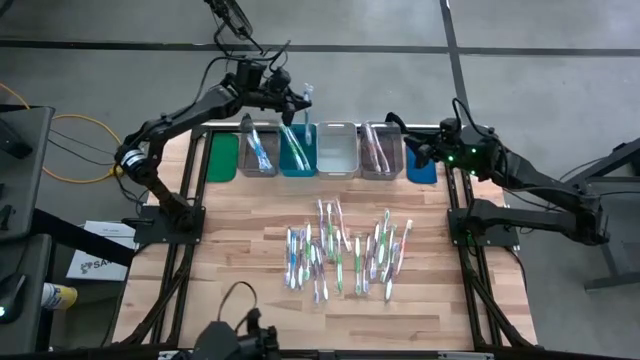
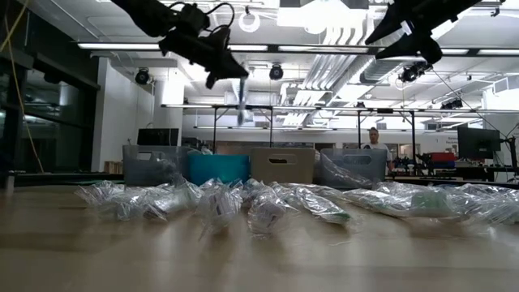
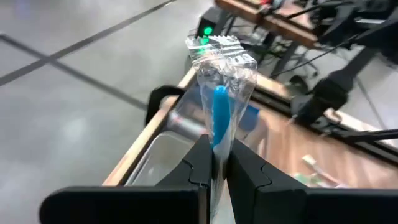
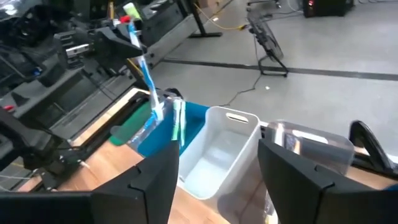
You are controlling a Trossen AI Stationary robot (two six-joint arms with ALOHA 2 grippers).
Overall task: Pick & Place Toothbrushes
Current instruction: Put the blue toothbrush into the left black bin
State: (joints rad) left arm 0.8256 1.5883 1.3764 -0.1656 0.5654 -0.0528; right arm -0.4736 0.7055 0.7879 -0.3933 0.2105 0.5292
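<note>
Several wrapped toothbrushes [image 1: 345,250] lie in a loose pile in the middle of the wooden table [image 1: 250,300]. My left gripper [image 1: 292,100] is high over the far end of the teal bin [image 1: 298,150], shut on a blue toothbrush [image 3: 219,118] in a clear wrapper. In the low view this toothbrush [image 2: 242,99] hangs below that gripper [image 2: 219,69]. My right gripper [image 1: 412,148] hovers open above the grey bin [image 1: 382,150] at the far right, with nothing between its fingers [image 4: 155,180]. My left gripper pinches the wrapped toothbrush by its blue handle [image 3: 217,142] between the two fingers. The rest of the brush and the wrapper's crimped end [image 3: 219,50] stick out past the fingertips. The brush is lifted clear, slanting down over the bins.
A row of bins stands along the far edge: grey with toothbrushes in it [image 1: 260,150], teal, white [image 1: 337,150] and grey, with a flat green mat and a flat blue [image 1: 422,165] mat at the ends. A person [image 2: 373,139] stands in the room behind the table.
</note>
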